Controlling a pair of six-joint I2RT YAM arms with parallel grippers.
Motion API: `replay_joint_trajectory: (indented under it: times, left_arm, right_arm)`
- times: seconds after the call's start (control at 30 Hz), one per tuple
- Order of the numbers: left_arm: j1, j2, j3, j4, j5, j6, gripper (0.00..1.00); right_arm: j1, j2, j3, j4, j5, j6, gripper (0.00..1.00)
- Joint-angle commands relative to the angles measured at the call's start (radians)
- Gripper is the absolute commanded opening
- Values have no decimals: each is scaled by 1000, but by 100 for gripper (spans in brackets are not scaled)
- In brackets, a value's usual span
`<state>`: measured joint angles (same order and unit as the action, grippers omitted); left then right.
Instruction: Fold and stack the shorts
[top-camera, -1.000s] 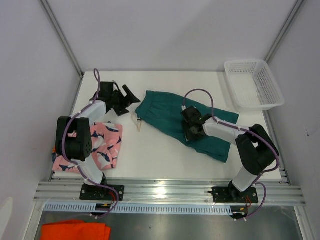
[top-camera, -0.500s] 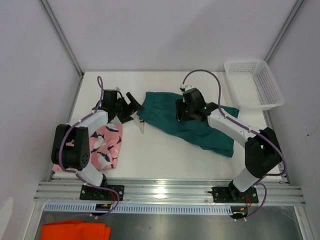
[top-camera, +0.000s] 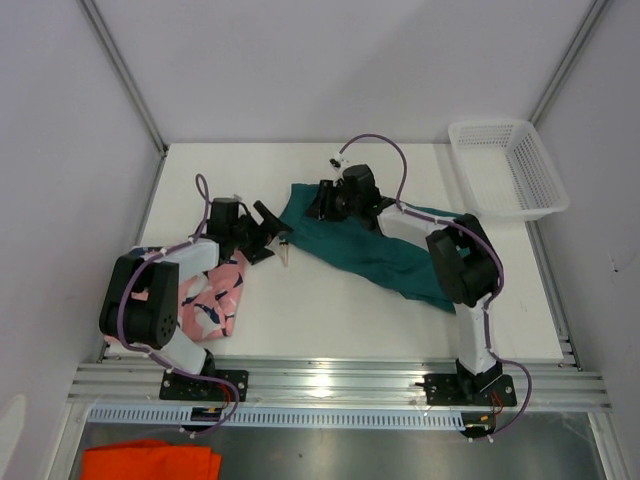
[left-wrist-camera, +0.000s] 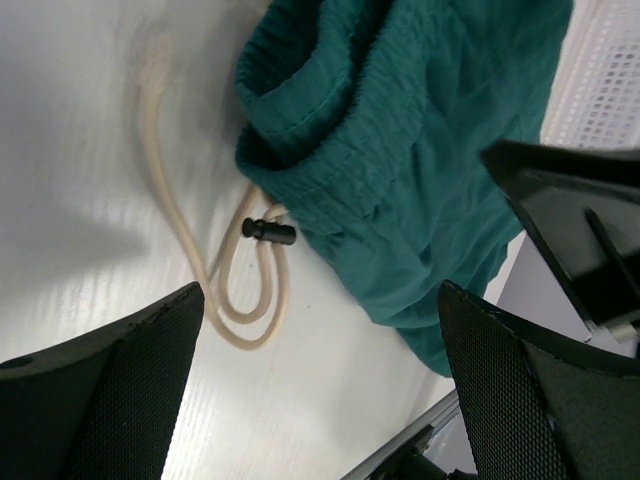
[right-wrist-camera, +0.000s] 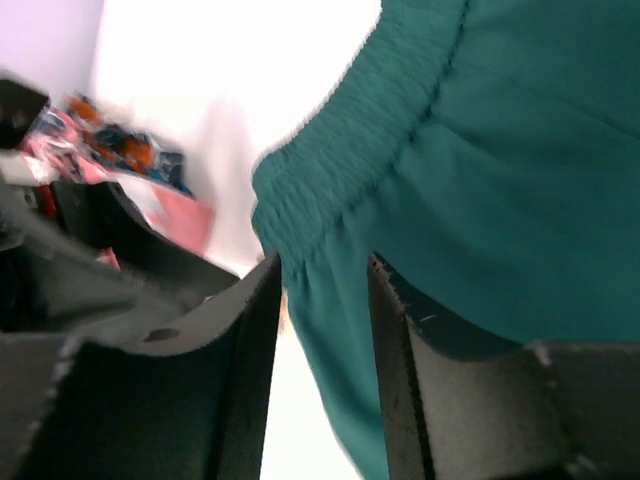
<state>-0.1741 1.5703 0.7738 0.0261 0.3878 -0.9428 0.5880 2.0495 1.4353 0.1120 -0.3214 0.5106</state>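
Two sets: left fingers (left-wrist-camera: 100, 400) gape empty beside teal shorts (left-wrist-camera: 400, 150); right fingers (right-wrist-camera: 450, 400) over them, grip unclear.

Teal shorts (top-camera: 385, 255) lie spread on the table (top-camera: 330, 310) — the right gripper (top-camera: 322, 200) is at their waistband, the left gripper (top-camera: 272, 228), jaws apart, just beside it. Pink shorts (top-camera: 212, 300) lie under the left arm.
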Motion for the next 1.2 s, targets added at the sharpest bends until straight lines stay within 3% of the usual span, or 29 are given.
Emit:
replay_joint_trajectory:
  times: [0.0,0.13,0.4,0.77,0.93,1.17]
  left_arm:
    - [-18,-17,-8,112,-17,-48,99]
    - [-37,37,-27,208,-9,-117,99]
    - [-97,108,-51,319,-67,-209,99]
    - [-123,191,-80,452,-159,-289,99]
    - [-145,238,-80,535,-204,-336,99]
    - [-191,289,-77,597,-297,-381,99]
  right_arm:
    - [-31,95,66,192,-145,153,41]
    - [-69,155,10,329,-179,261,38]
    - [-117,126,-137,482,-156,333,35]
    - [-128,164,-127,330,-154,292,23]
    - [-126,179,-111,195,-159,233,12]
    - [-132,184,-148,149,-208,197,6]
